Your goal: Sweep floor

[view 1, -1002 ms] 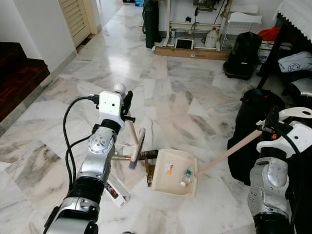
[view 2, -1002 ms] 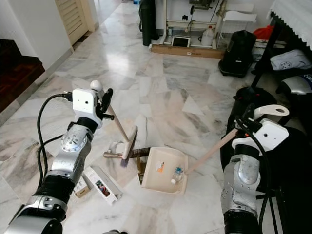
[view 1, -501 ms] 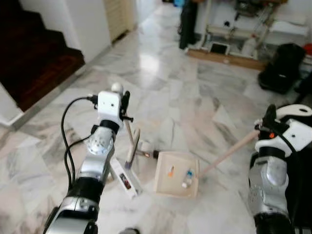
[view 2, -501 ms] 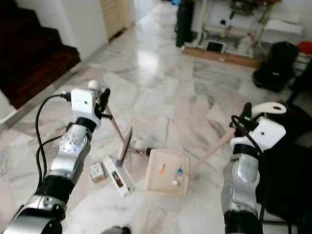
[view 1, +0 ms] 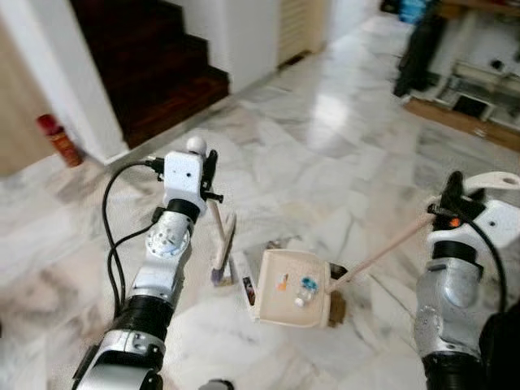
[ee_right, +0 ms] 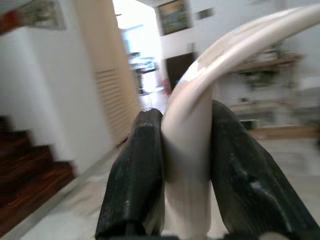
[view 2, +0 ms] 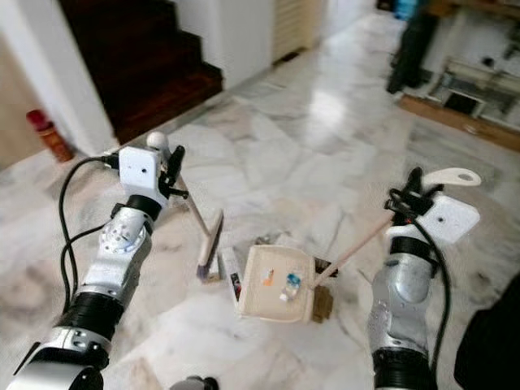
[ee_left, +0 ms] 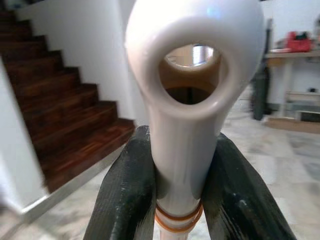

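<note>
My left gripper (view 1: pixel 210 174) is shut on the white top of a broom handle (ee_left: pixel 192 130); the broom head (view 1: pixel 223 250) hangs just above the marble floor. My right gripper (view 1: pixel 449 199) is shut on the long pale handle (view 1: pixel 382 252) of a cream dustpan (view 1: pixel 294 288). The dustpan sits to the right of the broom head and holds a small bottle (view 1: pixel 305 289) and an orange scrap (view 1: pixel 282 282). A flat box (view 1: pixel 243 276) lies on the floor between broom and dustpan.
Dark wooden stairs (view 1: pixel 154 57) rise at the back left beside a white wall. A red can (view 1: pixel 58 138) stands by the wall at the left. Blurred black bags and shelving (view 1: pixel 455 57) are at the far right. Open marble floor lies ahead.
The whole view has swung left, bringing the stairs and red can into sight. Both grippers keep their hold; broom and dustpan stay in the same places relative to me.
</note>
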`<state>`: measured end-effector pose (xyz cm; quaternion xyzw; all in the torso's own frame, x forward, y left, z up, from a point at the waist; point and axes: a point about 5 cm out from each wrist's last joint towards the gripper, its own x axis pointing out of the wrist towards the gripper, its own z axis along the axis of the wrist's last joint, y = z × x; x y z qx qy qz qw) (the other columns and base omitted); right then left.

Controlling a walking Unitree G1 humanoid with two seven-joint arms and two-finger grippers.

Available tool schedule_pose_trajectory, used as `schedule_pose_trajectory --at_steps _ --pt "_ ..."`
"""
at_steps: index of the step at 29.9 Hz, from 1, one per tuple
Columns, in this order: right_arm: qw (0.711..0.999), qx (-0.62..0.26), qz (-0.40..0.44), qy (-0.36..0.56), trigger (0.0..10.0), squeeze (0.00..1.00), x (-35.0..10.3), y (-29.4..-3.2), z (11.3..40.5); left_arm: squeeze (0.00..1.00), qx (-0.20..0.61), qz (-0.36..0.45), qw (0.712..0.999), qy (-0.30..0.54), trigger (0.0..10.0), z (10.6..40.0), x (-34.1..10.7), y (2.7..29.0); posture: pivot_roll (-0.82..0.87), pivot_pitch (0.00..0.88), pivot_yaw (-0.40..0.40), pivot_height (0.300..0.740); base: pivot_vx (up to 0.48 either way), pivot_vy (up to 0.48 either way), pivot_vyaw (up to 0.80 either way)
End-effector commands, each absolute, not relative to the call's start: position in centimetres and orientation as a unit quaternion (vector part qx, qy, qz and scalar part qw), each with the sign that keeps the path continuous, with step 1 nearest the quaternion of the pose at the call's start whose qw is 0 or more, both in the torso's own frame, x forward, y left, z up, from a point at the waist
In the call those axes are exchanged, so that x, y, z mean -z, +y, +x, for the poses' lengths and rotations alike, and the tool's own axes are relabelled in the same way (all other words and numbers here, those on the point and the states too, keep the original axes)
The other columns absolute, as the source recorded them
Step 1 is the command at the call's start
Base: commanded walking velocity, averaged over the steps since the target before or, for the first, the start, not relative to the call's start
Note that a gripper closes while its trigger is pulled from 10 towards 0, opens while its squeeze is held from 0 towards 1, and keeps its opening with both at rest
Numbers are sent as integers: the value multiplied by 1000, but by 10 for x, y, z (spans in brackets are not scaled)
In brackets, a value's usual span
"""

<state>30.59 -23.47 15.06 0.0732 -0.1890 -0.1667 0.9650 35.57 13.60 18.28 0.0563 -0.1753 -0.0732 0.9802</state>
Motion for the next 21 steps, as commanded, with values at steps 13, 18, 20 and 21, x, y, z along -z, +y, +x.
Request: schedule_pose_trajectory --at_steps 13,18,20,21 --pt "955 174 83 -226 10000 0 -168 -240 304 0 74 71 973 -207 10000 352 -197 135 120 88 -20 740 0 0 800" --pt "955 173 85 -227 10000 0 -168 -239 304 0 73 70 974 -205 10000 352 -196 135 119 96 -21 740 0 0 800" --pt "955 172 87 -226 10000 0 -168 -239 305 0 74 70 974 -204 10000 351 -196 134 119 97 -21 740 0 0 800" --pt "956 170 89 -224 10000 0 -168 -238 305 0 75 70 974 -203 10000 351 -195 134 120 100 -22 740 0 0 556"
